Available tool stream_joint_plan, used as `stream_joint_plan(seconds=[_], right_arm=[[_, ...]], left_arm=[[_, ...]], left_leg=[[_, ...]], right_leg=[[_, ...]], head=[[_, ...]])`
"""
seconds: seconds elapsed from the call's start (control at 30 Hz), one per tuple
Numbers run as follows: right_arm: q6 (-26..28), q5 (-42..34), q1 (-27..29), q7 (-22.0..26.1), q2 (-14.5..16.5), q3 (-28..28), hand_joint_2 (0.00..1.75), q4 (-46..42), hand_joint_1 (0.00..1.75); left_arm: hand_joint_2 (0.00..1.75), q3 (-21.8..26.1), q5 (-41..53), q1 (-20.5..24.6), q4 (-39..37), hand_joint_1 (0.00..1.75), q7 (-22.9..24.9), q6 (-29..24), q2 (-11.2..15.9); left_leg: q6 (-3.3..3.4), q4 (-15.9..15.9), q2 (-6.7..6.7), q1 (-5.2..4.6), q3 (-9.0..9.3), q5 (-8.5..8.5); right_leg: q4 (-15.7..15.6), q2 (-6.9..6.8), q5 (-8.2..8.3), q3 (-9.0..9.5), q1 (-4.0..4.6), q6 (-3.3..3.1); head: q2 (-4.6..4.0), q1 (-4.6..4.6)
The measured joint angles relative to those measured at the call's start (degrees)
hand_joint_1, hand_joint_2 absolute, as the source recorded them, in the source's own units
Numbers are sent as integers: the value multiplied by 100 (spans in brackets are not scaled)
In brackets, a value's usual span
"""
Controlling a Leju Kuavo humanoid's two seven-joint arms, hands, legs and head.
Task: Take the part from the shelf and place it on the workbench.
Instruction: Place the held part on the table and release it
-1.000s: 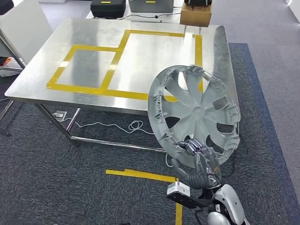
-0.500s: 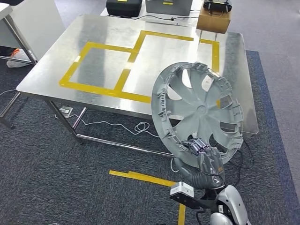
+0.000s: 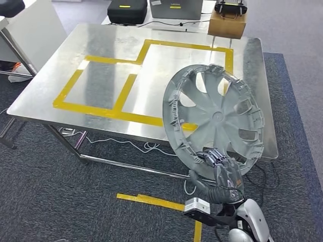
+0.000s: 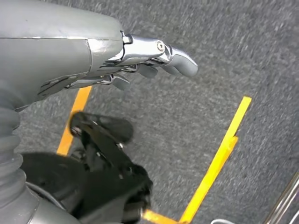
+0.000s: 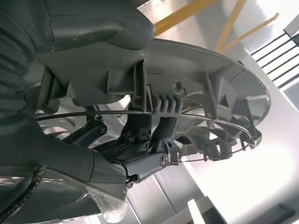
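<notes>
A grey wheel cover (image 3: 213, 118) stands nearly upright in front of me, its inner side toward the head view. My right hand (image 3: 221, 174) grips its lower rim. It hangs over the near right edge of the steel workbench (image 3: 110, 45), above the carpet. In the right wrist view the cover's ribbed rim (image 5: 197, 88) lies across my right hand (image 5: 116, 144), whose fingers curl round it. My left hand (image 4: 141, 58) hangs over the carpet with fingers straight and close together, holding nothing.
Yellow tape (image 3: 118, 98) marks rectangles on the workbench top. A cardboard box (image 3: 227, 22) and black cases (image 3: 127, 10) stand beyond its far edge. Cables (image 3: 152, 147) lie on the carpet beneath it. A yellow tape line (image 3: 152, 200) crosses the floor near me.
The whole view has shifted, so the camera has moved. The workbench now reaches lower in the picture. My right hand keeps its grip on the wheel cover.
</notes>
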State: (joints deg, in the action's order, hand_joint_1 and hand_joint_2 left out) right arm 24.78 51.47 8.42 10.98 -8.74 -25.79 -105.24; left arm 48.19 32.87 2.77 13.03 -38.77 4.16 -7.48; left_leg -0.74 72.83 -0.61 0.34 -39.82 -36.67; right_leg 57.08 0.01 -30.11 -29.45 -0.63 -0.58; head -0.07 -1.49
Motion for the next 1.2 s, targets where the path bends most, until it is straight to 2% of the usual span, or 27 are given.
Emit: stream_joint_plan(seconds=[0.03,0.13,0.17,0.2,0.27,0.33,0.37,0.43,0.47,0.5,0.53,0.57,0.6,0.63,0.67,0.7,0.77,0.83,0.9,0.93,0.97,1.0,1.03,1.1,1.13,1.17,1.2], right_arm=[[0,-11,7,-1,0,2,175,-1,175],[4,-28,14,2,0,7,175,-2,175],[8,-32,15,4,0,7,175,-3,175],[12,-36,16,5,0,8,175,-11,175],[15,-43,27,2,-1,14,175,-39,175],[18,-48,39,-1,-3,24,175,-69,175],[20,-51,45,-1,-4,28,175,-77,175],[26,-57,53,2,-5,37,175,-84,175],[28,-64,63,2,-7,46,175,-85,175],[31,-74,77,1,-9,59,175,-85,175],[32,-89,94,1,-10,76,175,-87,175],[35,-103,107,3,-11,91,175,-93,175],[40,-114,114,9,-11,102,175,-99,175],[47,-120,114,18,-11,109,175,-110,175],[56,-122,113,29,-11,111,175,-121,175],[67,-123,112,38,-11,111,175,-132,175],[80,-125,129,45,-12,114,175,-155,175],[86,-129,147,42,-13,124,175,-179,175],[90,-131,156,44,-13,131,175,-192,175],[90,-130,159,46,-13,131,175,-193,175],[90,-129,163,46,-13,132,175,-193,175],[90,-129,168,47,-13,132,175,-193,175],[90,-129,173,47,-13,133,175,-193,175],[83,-120,177,48,-13,133,175,-193,175],[76,-104,174,47,-13,134,175,-193,175],[68,-79,171,46,-13,136,175,-193,175],[53,-41,169,46,-14,137,175,-193,175]], left_arm=[[175,1,-1,-4,0,0,0,3,-1],[175,11,1,-42,0,0,0,6,11],[175,16,4,-58,0,0,0,6,15],[175,19,6,-64,0,0,0,6,19],[175,21,9,-35,0,0,0,7,6],[175,26,8,1,0,0,-2,8,-6],[175,31,8,9,0,0,-2,8,-10],[175,45,8,16,0,0,-3,8,-10],[175,51,9,17,0,0,-3,8,-14],[175,54,12,16,0,0,-3,8,-19],[175,55,16,16,0,0,-3,8,-23],[175,56,23,16,0,0,-5,7,-29],[175,58,35,16,0,0,-8,7,-32],[175,60,48,16,0,0,-11,6,-34],[175,62,58,15,0,0,-15,6,-34],[175,64,67,13,0,0,-17,5,-32],[175,64,70,15,0,0,-21,3,-31],[175,64,70,21,0,0,-28,2,-28],[175,65,70,21,0,0,-34,2,-28],[175,66,70,17,0,0,-35,2,-29],[175,66,71,12,0,0,-35,2,-31],[175,66,72,10,0,0,-35,2,-32],[175,66,74,9,0,0,-35,2,-32],[175,71,90,17,0,0,-35,2,-26],[175,79,108,25,0,0,-35,2,-21],[175,88,127,38,0,0,-35,2,-17],[175,96,151,51,0,0,-35,2,-19]], left_leg=[[27,-214,-4,-9,-22,129],[168,-1121,-114,-68,67,1066],[198,-1263,-151,-87,89,1259],[215,-1303,-168,-101,100,1316],[237,-1343,-123,-92,157,1307],[289,-1424,-58,-63,232,1288],[314,-1446,-23,-55,265,1268],[344,-1453,48,-54,317,1204],[344,-1452,82,-53,348,1168],[339,-1451,115,-52,386,1131],[329,-1449,147,-49,432,1093],[315,-1446,178,-48,483,1054],[292,-1440,208,-60,529,1017],[264,-1426,238,-76,560,985],[238,-1417,274,-95,578,963],[215,-1411,320,-111,586,953],[174,-1403,407,-111,601,921],[115,-1196,328,-90,545,743],[63,-546,172,-60,280,391],[49,-154,138,-48,106,229],[41,134,125,-40,-25,146],[42,234,118,-35,-75,173],[52,98,107,-34,-17,314],[97,-629,51,-33,312,736],[122,-986,15,-33,471,875],[137,-1244,-13,-31,578,939],[130,-1371,-31,-29,620,936]], right_leg=[[-1,19,-61,86,7,4],[16,102,-243,255,34,58],[21,139,-300,267,38,87],[16,175,-345,271,35,116],[-11,207,-415,289,29,173],[225,142,-589,190,32,227],[533,96,-742,28,25,250],[1305,56,-1016,-457,8,296],[1555,50,-1028,-658,-1,314],[1597,39,-916,-765,-5,327],[1406,12,-687,-757,-8,333],[1042,-53,-394,-657,-9,331],[669,-180,-160,-532,5,324],[362,-285,6,-413,19,298],[188,-363,83,-347,34,268],[140,-383,86,-328,51,236],[112,-269,117,-327,42,167],[79,-163,141,-304,12,98],[67,-55,146,-290,-5,54],[69,6,145,-290,-5,46],[70,74,145,-285,-5,44],[72,144,144,-279,-4,43],[72,210,143,-268,-4,44],[72,310,138,-246,-4,50],[82,350,132,-247,6,63],[96,379,128,-263,13,82],[108,401,125,-286,21,87]], head=[[0,-1],[0,-3],[0,-3],[0,-3],[0,-3],[0,-24],[0,-32],[0,-40],[0,-40],[0,-41],[0,-42],[0,-43],[0,-42],[0,-43],[0,-38],[0,-34],[0,-28],[0,-17],[0,2],[0,6],[0,7],[0,7],[0,7],[0,9],[0,9],[0,8],[0,4]])
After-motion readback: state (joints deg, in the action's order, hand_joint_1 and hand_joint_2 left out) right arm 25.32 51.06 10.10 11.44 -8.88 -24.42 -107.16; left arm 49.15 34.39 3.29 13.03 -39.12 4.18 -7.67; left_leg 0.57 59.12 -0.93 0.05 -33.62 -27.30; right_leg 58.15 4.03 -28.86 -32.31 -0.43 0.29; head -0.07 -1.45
